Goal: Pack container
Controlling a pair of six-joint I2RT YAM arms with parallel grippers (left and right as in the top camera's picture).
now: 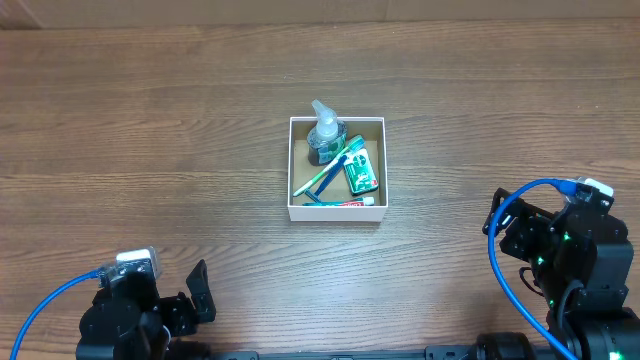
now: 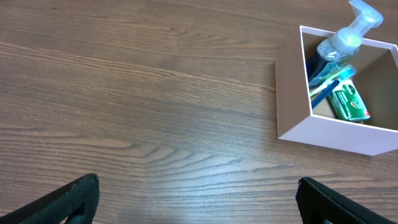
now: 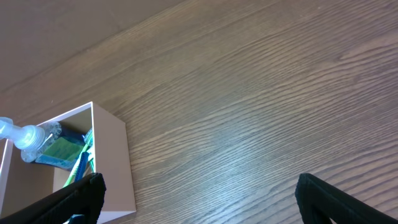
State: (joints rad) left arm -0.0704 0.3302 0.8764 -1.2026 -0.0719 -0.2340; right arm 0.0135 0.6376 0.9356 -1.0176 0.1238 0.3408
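Observation:
The container (image 1: 336,211), a small white-walled box with a brown inside, sits mid-table. It holds a clear pump bottle (image 1: 325,135), a green toothbrush and a blue razor (image 1: 330,175), a green packet (image 1: 361,172) and a small tube (image 1: 345,203). It also shows in the left wrist view (image 2: 292,93) and the right wrist view (image 3: 112,158). My left gripper (image 2: 198,202) is open and empty at the near left of the table, well short of the box. My right gripper (image 3: 198,199) is open and empty at the right, apart from the box.
The wooden table (image 1: 150,150) spreads around the box with bare surface on every side. Blue cables loop off both arms, one at the left (image 1: 40,310) and one at the right (image 1: 510,215).

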